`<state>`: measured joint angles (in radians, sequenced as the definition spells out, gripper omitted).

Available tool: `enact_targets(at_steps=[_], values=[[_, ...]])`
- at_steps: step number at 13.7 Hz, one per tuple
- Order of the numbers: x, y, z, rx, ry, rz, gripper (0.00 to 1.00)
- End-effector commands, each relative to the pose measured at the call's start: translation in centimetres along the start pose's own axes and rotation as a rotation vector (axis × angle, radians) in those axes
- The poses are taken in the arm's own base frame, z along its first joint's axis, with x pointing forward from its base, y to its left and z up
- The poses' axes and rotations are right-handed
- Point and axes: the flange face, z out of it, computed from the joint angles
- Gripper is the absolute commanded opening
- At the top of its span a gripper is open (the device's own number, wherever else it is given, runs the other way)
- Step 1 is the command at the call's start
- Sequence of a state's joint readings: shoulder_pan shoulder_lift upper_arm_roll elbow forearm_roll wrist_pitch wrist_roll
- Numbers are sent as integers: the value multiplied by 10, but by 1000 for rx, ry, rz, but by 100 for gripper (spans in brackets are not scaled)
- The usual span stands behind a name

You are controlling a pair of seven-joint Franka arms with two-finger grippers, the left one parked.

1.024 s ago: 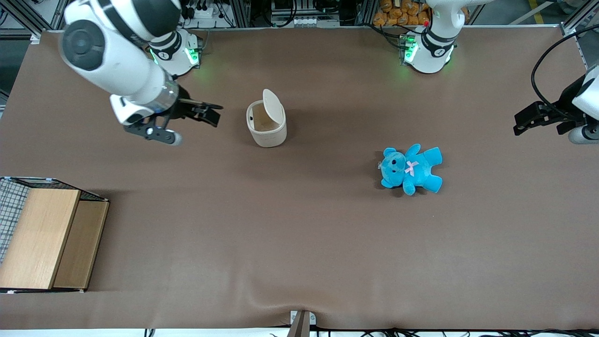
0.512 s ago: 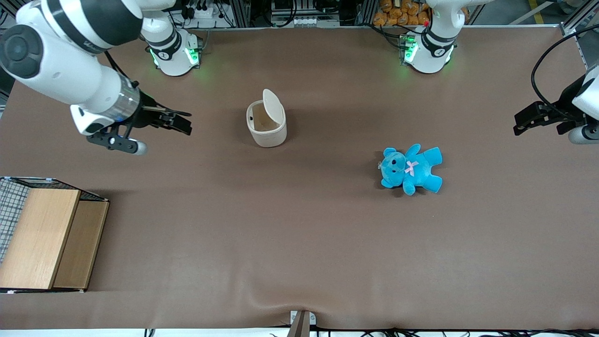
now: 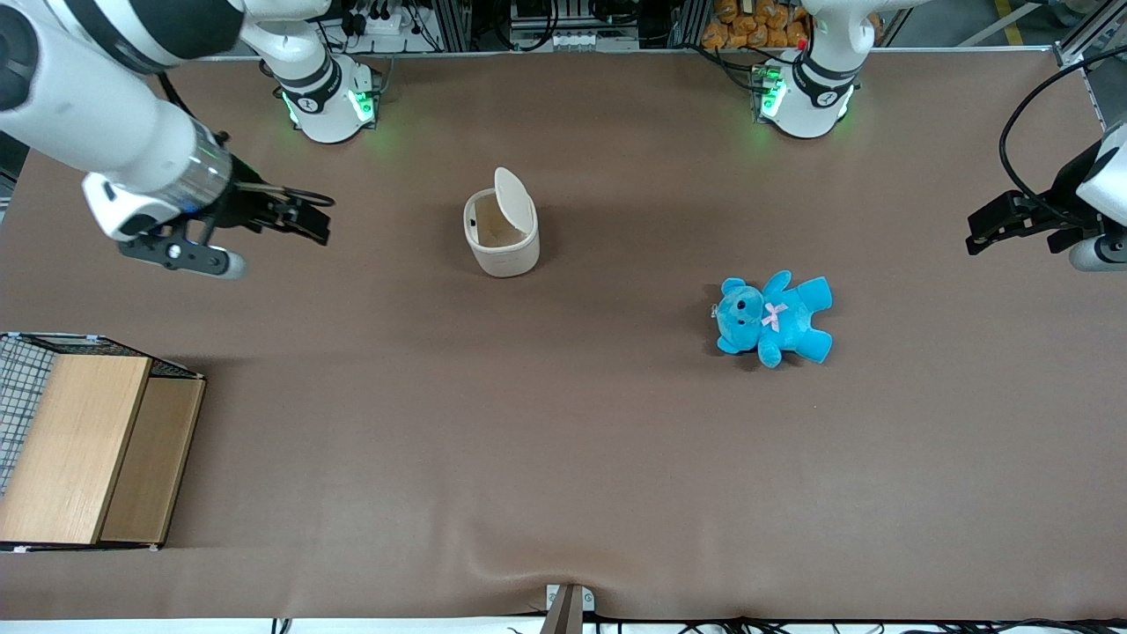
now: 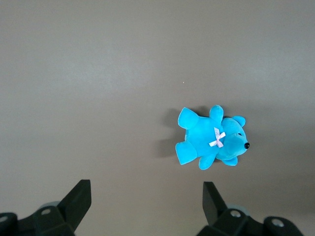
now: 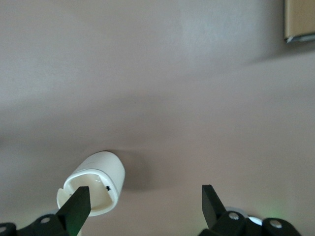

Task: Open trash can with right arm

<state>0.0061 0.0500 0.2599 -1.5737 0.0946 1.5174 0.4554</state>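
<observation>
Your gripper (image 3: pixel 304 222) hangs in the air above the brown table (image 3: pixel 563 458), toward the working arm's end, with its two black fingers (image 5: pixel 78 209) spread wide and nothing between them. You can see both fingertips in the right wrist view, with bare table showing in the gap. The right arm (image 3: pixel 106 106) reaches in from above that end of the table, its white forearm sloping down to the wrist.

From the gripper, the trash can (image 3: pixel 502 231) stands well apart, off toward the parked arm's end and at about the same depth on the table. Nothing touches it. It sits upright on the cloth, cream-white, and its lid (image 3: pixel 513 200) is tipped up on edge so you can look down into the bin. In the right wrist view the trash can (image 5: pixel 96 182) appears just beside one fingertip, with its open mouth turned toward the camera.

Farther still from the gripper in that same direction, a blue teddy bear (image 3: pixel 773 319) lies flat on its back with a pink bow on its chest. It is nearer to the front camera than the trash can.

Closer to the front camera than the gripper, at the working arm's end, a wire crate (image 3: pixel 79 445) with a wooden top sits at the table's edge.
</observation>
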Motion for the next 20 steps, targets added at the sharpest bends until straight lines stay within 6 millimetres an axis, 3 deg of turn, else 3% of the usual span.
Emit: enact_targets(at_steps=[1, 4, 7, 9, 15, 20], values=[[-9, 42, -36, -4, 36, -37, 100], [-16, 73, -57, 5, 68, -60, 100], [-12, 82, -64, -3, 96, -45, 100], [-7, 88, -81, -12, 144, -84, 100], [11, 146, -87, -28, 166, -147, 100], [13, 152, -87, -47, 173, -145, 100]])
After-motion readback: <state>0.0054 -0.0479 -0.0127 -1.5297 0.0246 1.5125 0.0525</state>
